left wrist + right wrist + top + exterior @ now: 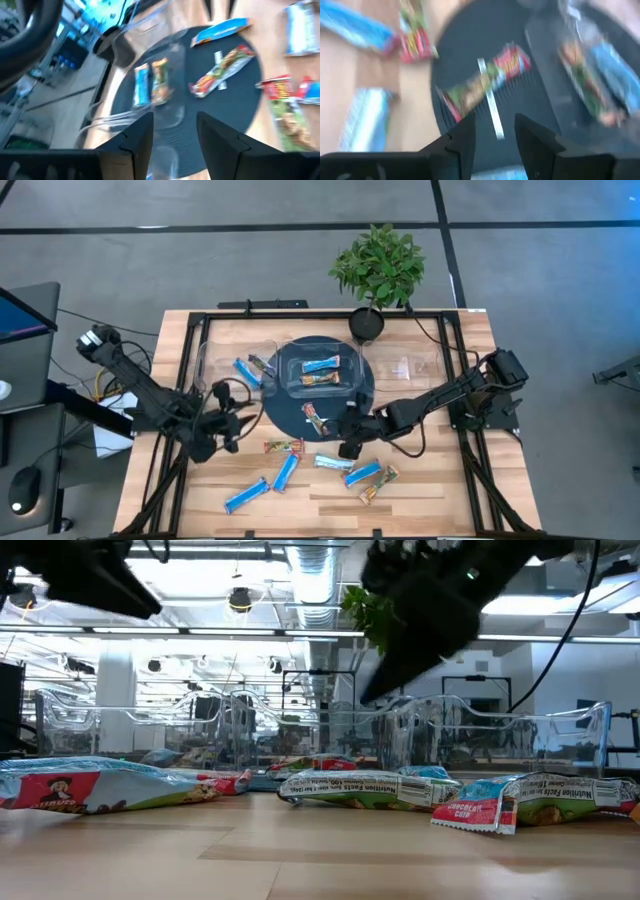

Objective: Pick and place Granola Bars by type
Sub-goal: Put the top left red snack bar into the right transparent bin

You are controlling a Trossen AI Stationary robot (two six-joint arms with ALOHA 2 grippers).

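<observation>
Both wrist views are motion-blurred, so the print on the tan bar (pixel 485 82) on the dark round mat (pixel 520 125) is unreadable. In the low view, the nearest blue bar (pixel 90 785) is cut off at the frame edge, and 2 dark arms run out past the top.

Bars lying around and on the round mat (pixel 285 412)

Two bars (pixel 321 371) are sitting in the clear tray (pixel 292 360) on the mat, two bars are lying on the mat's front part, and several loose bars (pixel 285 470) are lying on the table (pixel 430 490) in front of the mat; the potted plant (pixel 378 268) is standing behind it.
</observation>
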